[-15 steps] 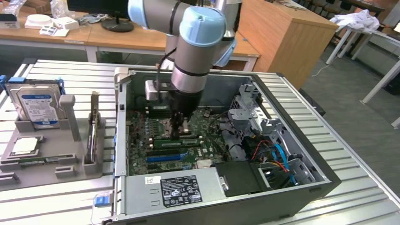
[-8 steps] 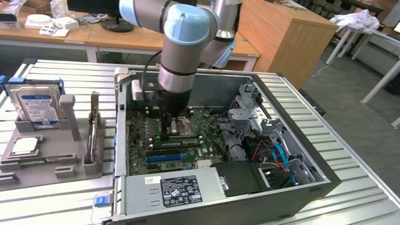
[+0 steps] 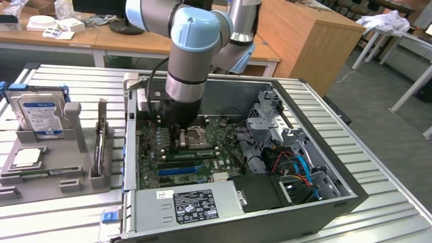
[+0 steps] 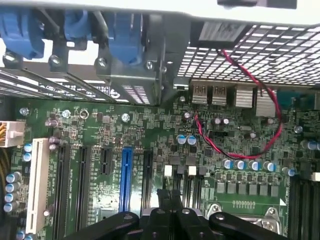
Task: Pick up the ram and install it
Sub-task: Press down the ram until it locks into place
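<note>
The black gripper (image 3: 181, 140) hides part of the green motherboard (image 3: 202, 152); the grey power supply's (image 3: 185, 207) label print is illegible.

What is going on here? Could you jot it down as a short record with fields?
Setting: open computer case on a slatted metal table
Arm: reaching down into the case over the green main board
Gripper: close above the board
Memory stick: lying along the board beside the gripper
Tray at exterior view's left: holds hard drive and square chip

1 hard drive (image 3: 40, 115), 1 PC case (image 3: 324, 202)
</note>
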Robot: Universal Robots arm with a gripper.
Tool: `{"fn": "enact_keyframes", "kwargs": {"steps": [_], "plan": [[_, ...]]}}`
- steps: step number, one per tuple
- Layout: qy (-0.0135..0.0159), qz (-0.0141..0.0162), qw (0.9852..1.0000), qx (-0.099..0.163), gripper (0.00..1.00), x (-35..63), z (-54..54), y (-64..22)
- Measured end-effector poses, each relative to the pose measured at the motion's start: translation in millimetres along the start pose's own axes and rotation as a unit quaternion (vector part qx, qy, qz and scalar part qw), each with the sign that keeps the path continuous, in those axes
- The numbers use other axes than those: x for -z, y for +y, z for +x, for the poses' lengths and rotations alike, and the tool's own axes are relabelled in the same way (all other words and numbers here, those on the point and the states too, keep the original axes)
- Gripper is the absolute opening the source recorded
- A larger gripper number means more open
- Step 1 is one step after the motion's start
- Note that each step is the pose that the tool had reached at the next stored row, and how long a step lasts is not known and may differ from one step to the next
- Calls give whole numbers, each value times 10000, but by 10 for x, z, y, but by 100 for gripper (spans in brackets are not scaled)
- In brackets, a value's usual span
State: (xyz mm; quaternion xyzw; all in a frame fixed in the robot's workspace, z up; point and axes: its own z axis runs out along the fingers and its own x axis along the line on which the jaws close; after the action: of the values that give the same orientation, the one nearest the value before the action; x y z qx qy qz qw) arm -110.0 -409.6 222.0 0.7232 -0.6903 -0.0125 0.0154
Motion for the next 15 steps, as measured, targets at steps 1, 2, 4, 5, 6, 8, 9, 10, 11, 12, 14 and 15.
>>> {"fn": "enact_keyframes", "kwargs": {"steps": [1,2,4,5,6,8,9,10,11,12,14,15], "plan": [[0,0,10000,0,10,-1,0,0],[-10,10,10000,1,10,20,-3,-2],[-9,-16,10000,0,10,67,11,-34],[-7,-22,10000,0,10,71,19,-80],[-6,-28,10000,1,10,74,25,-125],[-7,-33,10000,0,10,76,33,-213],[-7,-36,10000,1,10,79,38,-257],[-7,-39,10000,0,10,80,41,-299],[-7,-43,10000,0,10,82,45,-342],[-7,-47,10000,1,10,84,49,-389],[-8,-56,10000,0,10,87,56,-470],[-8,-61,10000,1,10,89,60,-510]]}}
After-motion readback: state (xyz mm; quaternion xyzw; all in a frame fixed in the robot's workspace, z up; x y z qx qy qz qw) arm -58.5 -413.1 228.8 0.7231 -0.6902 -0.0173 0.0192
